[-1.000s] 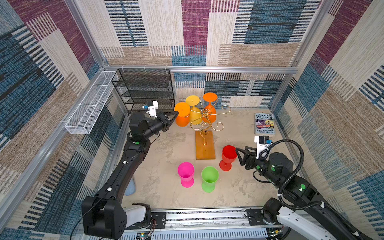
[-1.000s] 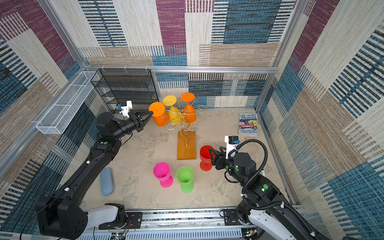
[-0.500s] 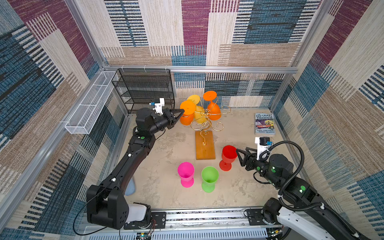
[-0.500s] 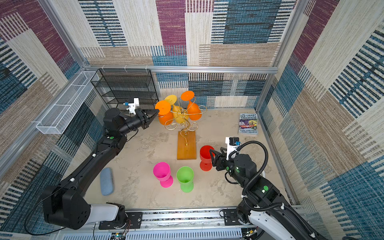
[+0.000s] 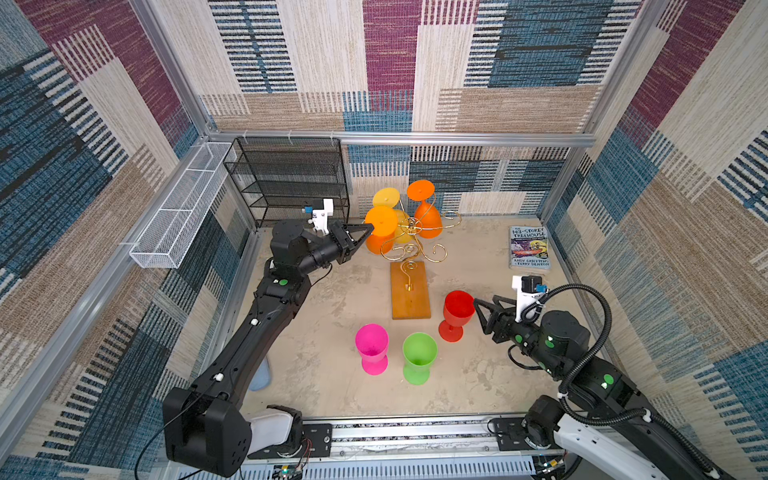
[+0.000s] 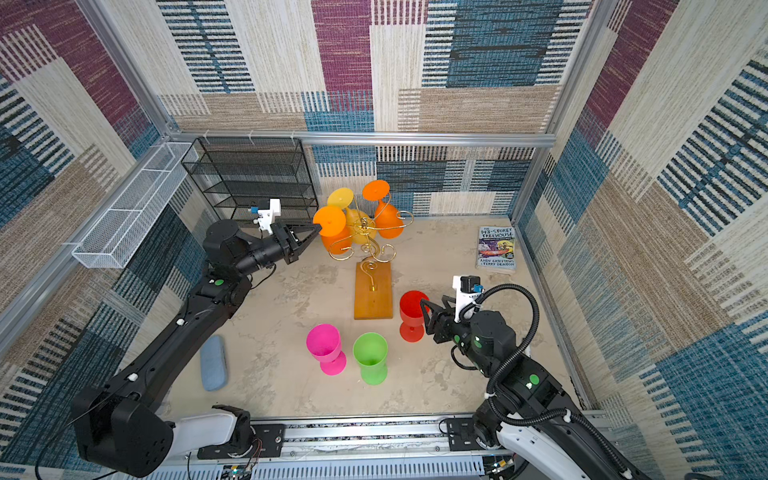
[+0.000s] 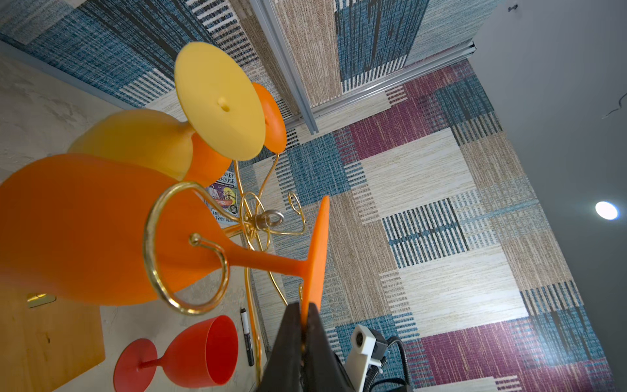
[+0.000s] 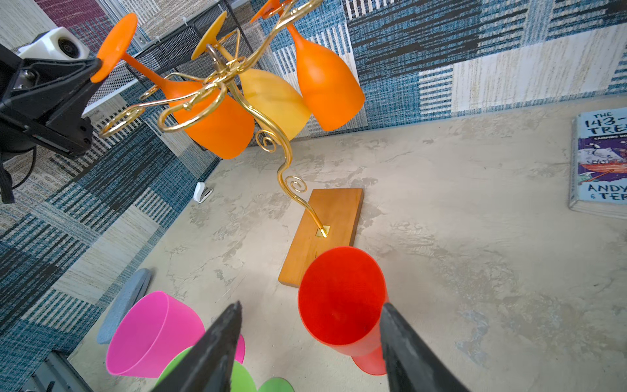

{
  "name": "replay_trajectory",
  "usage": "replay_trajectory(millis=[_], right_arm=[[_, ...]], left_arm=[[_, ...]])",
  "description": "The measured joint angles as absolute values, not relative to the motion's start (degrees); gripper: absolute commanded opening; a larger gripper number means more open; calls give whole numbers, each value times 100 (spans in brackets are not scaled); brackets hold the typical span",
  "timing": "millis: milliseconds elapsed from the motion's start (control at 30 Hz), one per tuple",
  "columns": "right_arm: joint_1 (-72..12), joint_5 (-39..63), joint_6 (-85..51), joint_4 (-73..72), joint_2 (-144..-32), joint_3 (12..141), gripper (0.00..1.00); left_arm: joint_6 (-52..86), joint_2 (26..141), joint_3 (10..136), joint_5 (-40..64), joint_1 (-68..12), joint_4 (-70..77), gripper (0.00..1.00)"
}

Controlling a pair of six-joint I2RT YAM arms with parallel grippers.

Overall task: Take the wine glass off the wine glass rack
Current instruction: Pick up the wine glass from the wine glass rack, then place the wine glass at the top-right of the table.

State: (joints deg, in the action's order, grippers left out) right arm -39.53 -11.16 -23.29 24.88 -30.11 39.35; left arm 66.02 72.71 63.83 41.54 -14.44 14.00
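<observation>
The book [image 5: 528,247] says "143-Storey Treehouse". My left claw [image 7: 307,314] pinches the foot rim of the orange wine glass [image 7: 84,227], tilted on the gold rack [image 5: 415,303]. My right claw [image 8: 311,304] is apart by the red glass [image 5: 458,305]. Open floor [image 5: 478,253] lies beside the book.

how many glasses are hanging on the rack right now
3: an orange glass on the side of the left tool, which pinches its foot; a yellow glass in the middle; a second orange glass on the far side. None looks hidden.
</observation>
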Motion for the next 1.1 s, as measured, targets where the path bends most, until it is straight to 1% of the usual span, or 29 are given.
replay_trajectory(millis=[400, 600, 733, 933, 1000, 1100], right_arm=[[-3953, -1116, -2338, 2515, -2963, 3935, 66], [-3953, -1155, -2399, 2541, -2845, 3938, 67], [-3953, -1179, -2418, 2561, -2755, 3951, 67], [-3953, -1166, -2416, 2493, -2650, 3955, 66], [-3953, -1076, -2412, 2366, -2611, 3929, 65], [-3953, -805, -2327, 1907, -2504, 3811, 65]], left_arm=[[6361, 6731, 6086, 4213, -1439, 932, 0], [6219, 6031, 5813, 4187, -1422, 482, 0], [5946, 5354, 5745, 4056, -1286, -137, 0], [5072, 4248, 6344, 3334, -1109, -1730, 0], [4827, 4016, 6630, 3153, -1100, -2071, 0], [4644, 3835, 6899, 3020, -1100, -2119, 0]])
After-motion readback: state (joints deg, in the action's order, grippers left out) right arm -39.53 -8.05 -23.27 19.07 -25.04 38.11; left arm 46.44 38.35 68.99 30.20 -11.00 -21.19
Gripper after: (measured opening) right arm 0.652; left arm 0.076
